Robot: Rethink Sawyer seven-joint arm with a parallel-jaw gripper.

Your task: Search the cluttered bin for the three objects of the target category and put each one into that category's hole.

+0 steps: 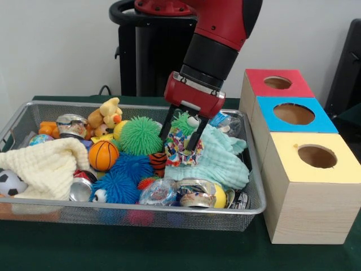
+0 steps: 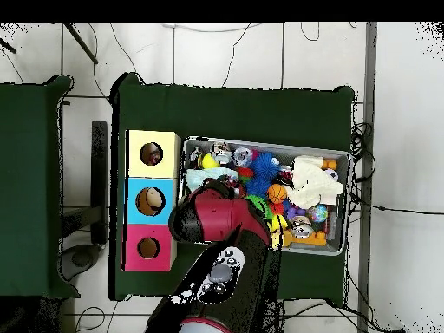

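Observation:
The wire-mesh bin [image 1: 169,213] holds mixed clutter; it also shows in the overhead view [image 2: 260,143]. My gripper [image 1: 180,136] is low in the bin's right part, open, its fingers on either side of a small green spiky ball [image 1: 183,121] and just above a multicoloured patterned pouch [image 1: 180,152]. The yellow-topped wooden box [image 1: 304,209] stands to the right of the bin, and its round hole [image 1: 317,156] is uncovered. In the overhead view the hole [image 2: 151,154] shows something inside, and my arm hides the gripper.
The bin holds a large green spiky ball [image 1: 141,135], a small basketball [image 1: 103,155], blue spiky balls [image 1: 127,175], a soccer ball [image 1: 10,183], a cream cloth [image 1: 45,166], a turquoise cloth [image 1: 220,161], crushed cans [image 1: 194,195]. Blue-topped [image 1: 293,114] and red-topped [image 1: 277,83] boxes stand behind the yellow one.

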